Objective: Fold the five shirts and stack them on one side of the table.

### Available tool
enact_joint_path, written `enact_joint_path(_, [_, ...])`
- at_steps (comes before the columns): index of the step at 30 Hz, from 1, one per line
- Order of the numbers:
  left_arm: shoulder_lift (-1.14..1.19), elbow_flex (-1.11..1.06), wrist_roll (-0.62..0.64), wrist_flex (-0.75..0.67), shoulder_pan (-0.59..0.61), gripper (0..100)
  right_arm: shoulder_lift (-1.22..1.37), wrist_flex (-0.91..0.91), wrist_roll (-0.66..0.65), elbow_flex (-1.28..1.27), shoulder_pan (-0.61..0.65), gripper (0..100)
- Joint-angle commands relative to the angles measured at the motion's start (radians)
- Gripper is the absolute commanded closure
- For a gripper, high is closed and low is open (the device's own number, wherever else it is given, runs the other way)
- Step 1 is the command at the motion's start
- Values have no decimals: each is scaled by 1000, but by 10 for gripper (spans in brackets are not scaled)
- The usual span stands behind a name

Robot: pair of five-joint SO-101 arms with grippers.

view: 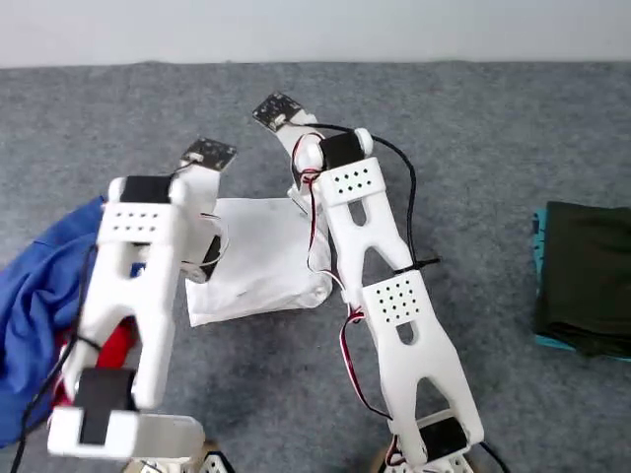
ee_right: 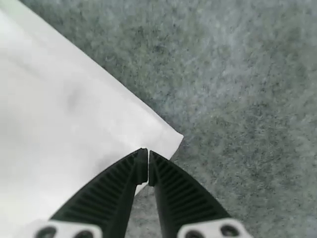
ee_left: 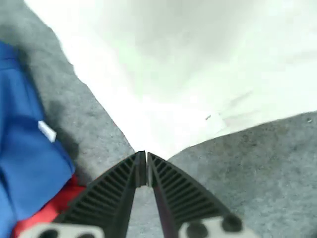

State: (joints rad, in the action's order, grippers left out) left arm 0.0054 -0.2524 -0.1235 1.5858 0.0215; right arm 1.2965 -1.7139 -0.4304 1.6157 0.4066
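Observation:
A folded white shirt [view: 258,258] lies at the middle of the grey table. My left gripper [ee_left: 147,157] is shut, its tips empty above the table just off the white shirt's corner on the left side; in the high view the left gripper [view: 208,253] sits at the shirt's left edge. My right gripper [ee_right: 148,152] is shut on the white shirt [ee_right: 59,134] close to a far corner, and the high view puts the right gripper [view: 298,204] there too. A blue shirt [view: 39,291] is heaped at the left over a red one [view: 116,345].
A stack of folded shirts, dark on top [view: 584,276] with a teal one [view: 539,246] beneath, lies at the table's right edge. Bare grey table [view: 473,148] stretches between the white shirt and that stack. The blue shirt [ee_left: 25,153] lies close beside my left gripper.

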Motion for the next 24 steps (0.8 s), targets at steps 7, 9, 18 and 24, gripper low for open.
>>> enact_joint_path(7, [147,90,491,-11,-68,984,-12,1,152,51,-12,987])
enact_joint_path(9, [158,87,516,-11,-106,984,-10,1,153,44,-12,987])
enact_joint_path(18, [373,91,526,-38,-58,984,87,113,147,43,-58,987])
enact_joint_path(24, [483,127,462,-40,28,984,97,119,147,48,-85,989])
